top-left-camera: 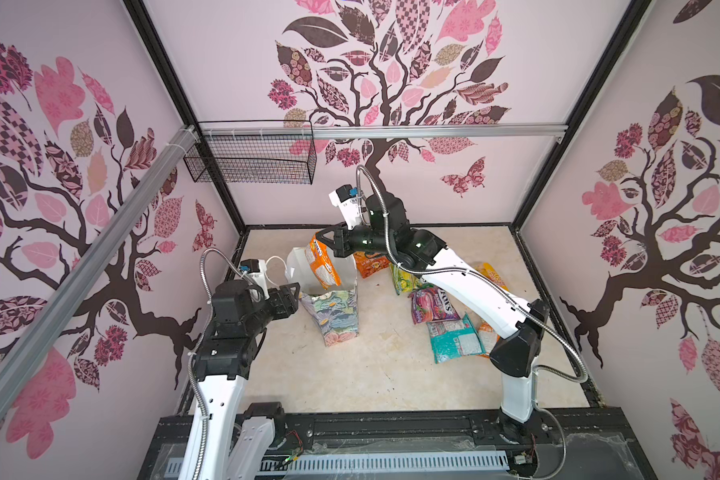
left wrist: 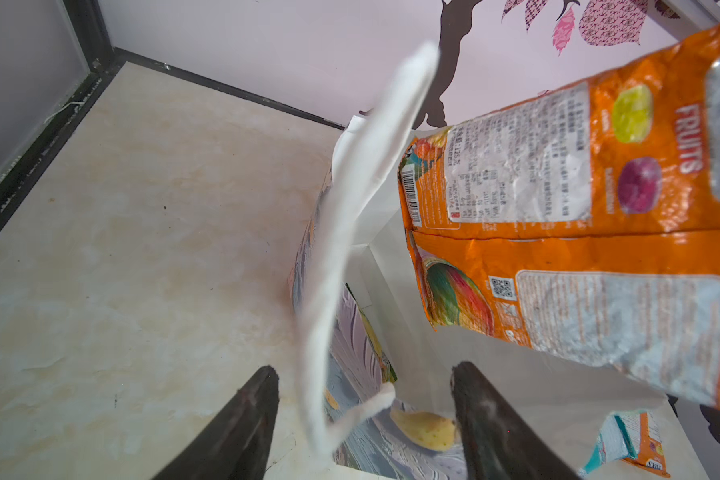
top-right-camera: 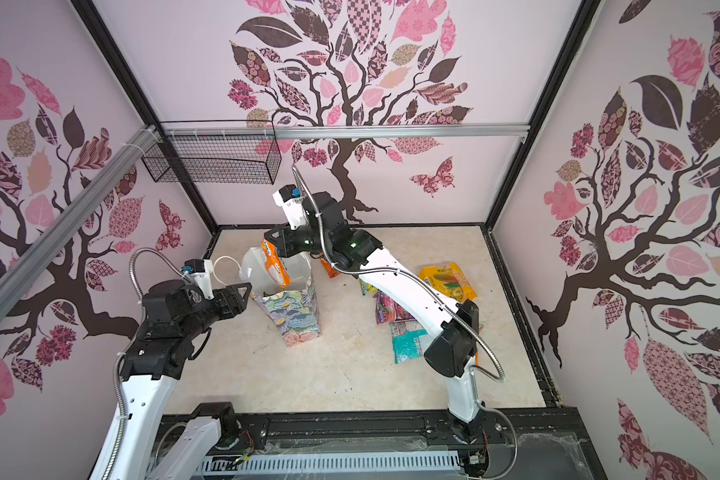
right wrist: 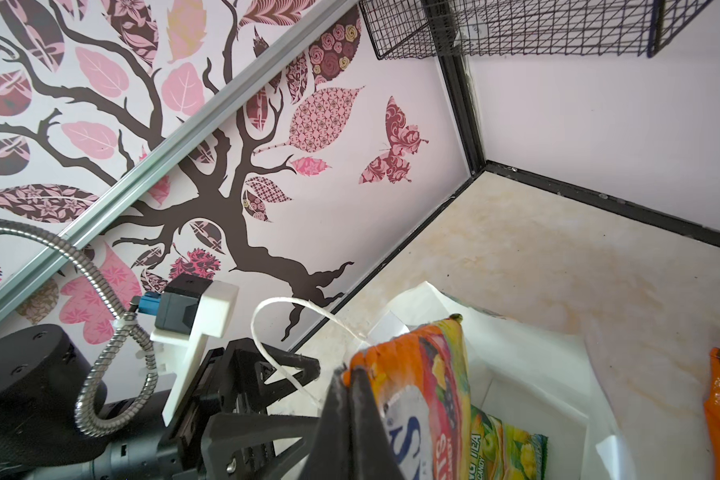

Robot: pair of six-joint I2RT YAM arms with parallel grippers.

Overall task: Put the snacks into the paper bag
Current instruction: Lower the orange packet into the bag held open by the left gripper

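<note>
Below the right end effector [top-left-camera: 321,239], clamped on an orange packet [top-left-camera: 321,266], stands the open paper bag [top-left-camera: 333,316]. Released askew, the packet could snag the rim and topple the bag; the left end effector [top-left-camera: 297,296], jaws wide, grips nothing.

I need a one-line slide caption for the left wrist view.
Open left gripper near the cord handle of the paper bag; an orange snack packet hangs over its mouth.

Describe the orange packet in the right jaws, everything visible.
The orange packet is glossy, crinkly plastic printed with fruit pictures, FRUITS lettering, a white text panel, a barcode and a QR code. It hangs down, its top edge pinched in the shut jaws of the right gripper, and its lower end dips into the open mouth of the paper bag. Whether it touches the bag is unclear.
</note>
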